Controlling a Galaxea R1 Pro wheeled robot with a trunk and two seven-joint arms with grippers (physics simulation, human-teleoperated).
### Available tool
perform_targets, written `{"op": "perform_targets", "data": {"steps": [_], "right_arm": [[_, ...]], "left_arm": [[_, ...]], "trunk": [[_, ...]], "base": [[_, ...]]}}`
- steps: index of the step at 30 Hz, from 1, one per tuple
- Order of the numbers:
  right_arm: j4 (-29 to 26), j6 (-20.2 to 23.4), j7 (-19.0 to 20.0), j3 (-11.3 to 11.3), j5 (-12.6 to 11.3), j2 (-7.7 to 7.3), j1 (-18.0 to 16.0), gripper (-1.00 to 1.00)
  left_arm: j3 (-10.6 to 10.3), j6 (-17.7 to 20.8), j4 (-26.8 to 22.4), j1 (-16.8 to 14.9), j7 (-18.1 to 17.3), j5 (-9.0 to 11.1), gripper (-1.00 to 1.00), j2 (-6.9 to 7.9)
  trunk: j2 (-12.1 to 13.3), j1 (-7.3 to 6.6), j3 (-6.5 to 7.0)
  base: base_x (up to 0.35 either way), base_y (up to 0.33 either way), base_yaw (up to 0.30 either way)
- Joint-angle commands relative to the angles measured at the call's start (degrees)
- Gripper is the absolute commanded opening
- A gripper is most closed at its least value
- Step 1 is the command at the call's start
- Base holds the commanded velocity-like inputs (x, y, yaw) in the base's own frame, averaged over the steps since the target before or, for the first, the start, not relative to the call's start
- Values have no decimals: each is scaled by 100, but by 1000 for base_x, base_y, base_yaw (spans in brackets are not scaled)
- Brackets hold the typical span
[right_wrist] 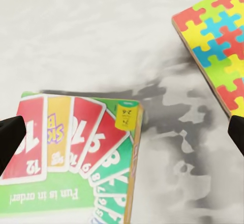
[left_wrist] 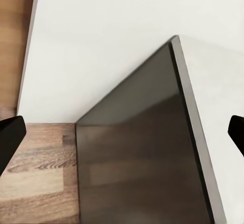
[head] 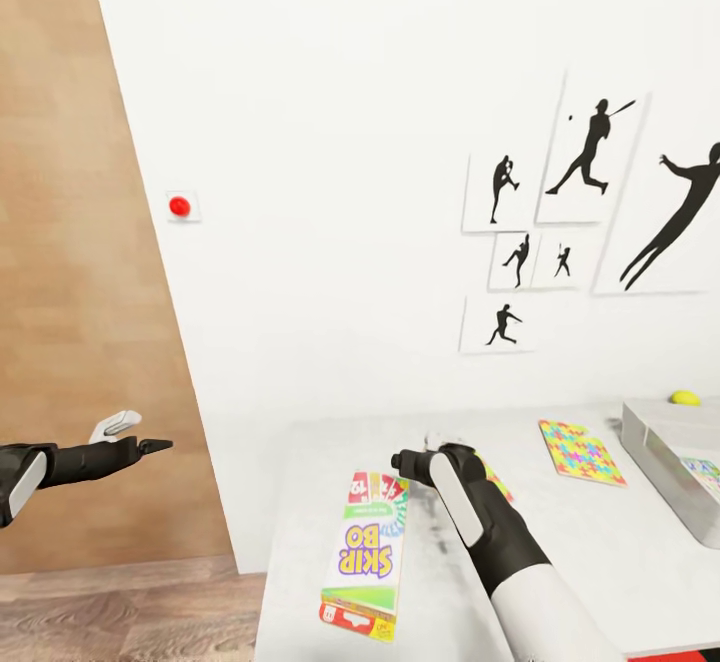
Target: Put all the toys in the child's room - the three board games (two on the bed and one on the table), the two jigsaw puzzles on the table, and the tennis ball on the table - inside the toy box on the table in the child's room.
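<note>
R gripper (right_wrist: 122,132) wide, empty, over table (head: 600,562) | SKIP BO game (head: 366,554) at its 7-8 o'clock (flat) | L gripper (left_wrist: 122,132) wide | puzzle (head: 581,451) at 2 o'clock

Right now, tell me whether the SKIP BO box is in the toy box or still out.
Out. The SKIP BO box lies flat on the table, apart from the toy box at the far right.

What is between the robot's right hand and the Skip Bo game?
Nothing visible. The right gripper hangs open over bare table, with the SKIP BO box lying flat just beside it and a jigsaw puzzle on its other side.
</note>
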Motion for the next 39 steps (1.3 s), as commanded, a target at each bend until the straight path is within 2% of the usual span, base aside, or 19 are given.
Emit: {"op": "perform_targets", "data": {"steps": [1, 8, 23, 39], "right_arm": [[33, 8, -58, 10, -61, 0, -22, 100], [510, 12, -55, 10, -53, 11, -212, 100], [754, 27, -32, 18, -118, 50, -277, 100], [867, 22, -2, 19, -140, 27, -274, 100]], "left_arm": [[14, 37, 1, -5, -10, 16, 100, -1], [14, 37, 1, -5, -13, 16, 100, 6], [14, 21, 1, -5, -72, 16, 100, 9], [7, 11, 3, -5, -108, 16, 100, 13]], "trunk": [[-6, 1, -18], [-6, 1, -82], [-6, 1, -221], [-6, 1, -369]], "base": [[0, 0, 0], [0, 0, 0], [0, 0, 0], [0, 0, 0]]}}
